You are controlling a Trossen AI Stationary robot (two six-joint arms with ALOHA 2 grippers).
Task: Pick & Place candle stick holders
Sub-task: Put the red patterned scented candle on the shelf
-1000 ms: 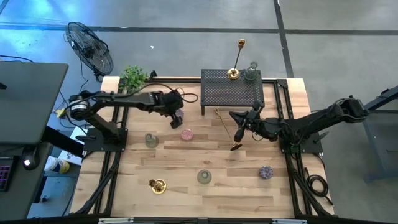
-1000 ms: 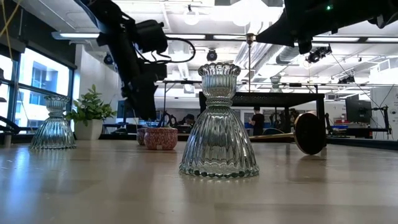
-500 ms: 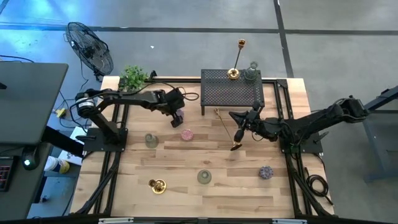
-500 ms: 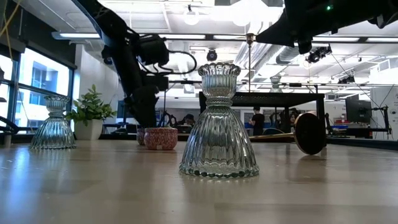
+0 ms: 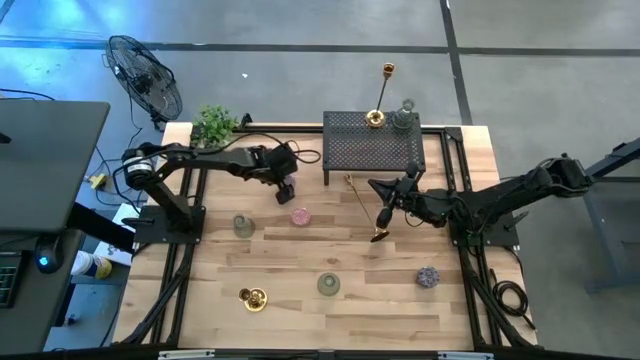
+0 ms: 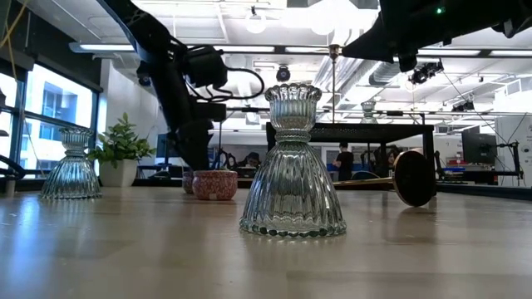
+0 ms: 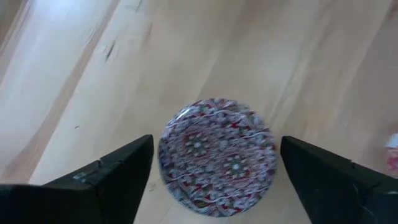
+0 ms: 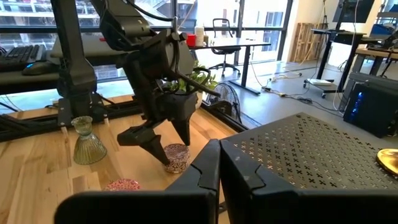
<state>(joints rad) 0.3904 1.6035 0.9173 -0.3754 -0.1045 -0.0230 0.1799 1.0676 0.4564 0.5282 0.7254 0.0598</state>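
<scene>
A small holder with a red-and-white pattern (image 7: 214,158) stands upright on the wood table. My left gripper (image 7: 216,146) points down at it, open, one finger on either side and a narrow gap at each; the right wrist view shows the same (image 8: 176,157). A pink cup (image 5: 300,216), two clear glass holders (image 5: 243,226) (image 5: 328,284), a short gold one (image 5: 252,297) and a purple one (image 5: 428,277) stand around. One brass stick (image 5: 362,205) lies on its side on the table. My right gripper (image 5: 384,214) hovers shut above it, holding nothing.
A black mesh rack (image 5: 372,150) stands at the table's far side, with a tall brass stick (image 5: 378,100) and a clear glass holder (image 5: 404,118) on it. A potted plant (image 5: 214,124) is at the far left corner. A fan (image 5: 145,75) stands beyond the table.
My left gripper has gone down toward the patterned holder, and its fingers now stand on either side of it. The holder has kept its place.
</scene>
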